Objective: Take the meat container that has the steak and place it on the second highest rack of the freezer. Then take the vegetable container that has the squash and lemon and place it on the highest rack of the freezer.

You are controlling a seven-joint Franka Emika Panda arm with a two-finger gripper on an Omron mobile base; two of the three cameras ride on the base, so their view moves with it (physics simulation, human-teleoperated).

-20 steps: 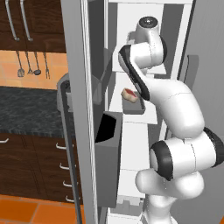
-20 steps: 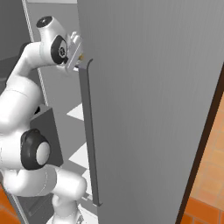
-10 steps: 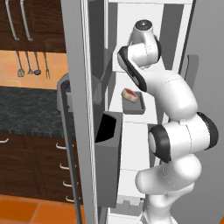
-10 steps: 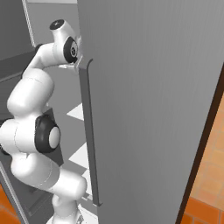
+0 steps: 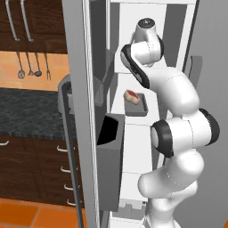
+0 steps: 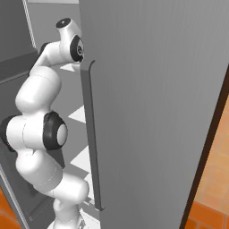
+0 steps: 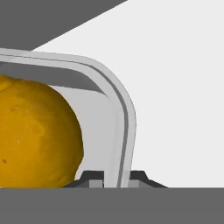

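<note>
Two small dark gripper point(image 7: 111, 177) tips pinch the thin pale rim of the grey vegetable container point(image 7: 124, 127), so the smooth yellow-orange lemon point(image 7: 37, 135) rides inside; the red steak point(image 5: 132, 94) in its grey tray point(image 5: 139, 106) sits on a white freezer point(image 5: 133, 142) shelf.

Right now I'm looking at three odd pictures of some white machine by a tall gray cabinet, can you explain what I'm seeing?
The white machine is a jointed robot arm reaching into an open freezer. Two pictures come from cameras on its base, behind it to the left and right. The third looks out from its hand. Inside, on a white shelf, a gray container holds a steak. In the hand picture, the pincer is shut on the rim of a pale container. A smooth yellow-orange fruit, likely the lemon, lies in it.
</note>
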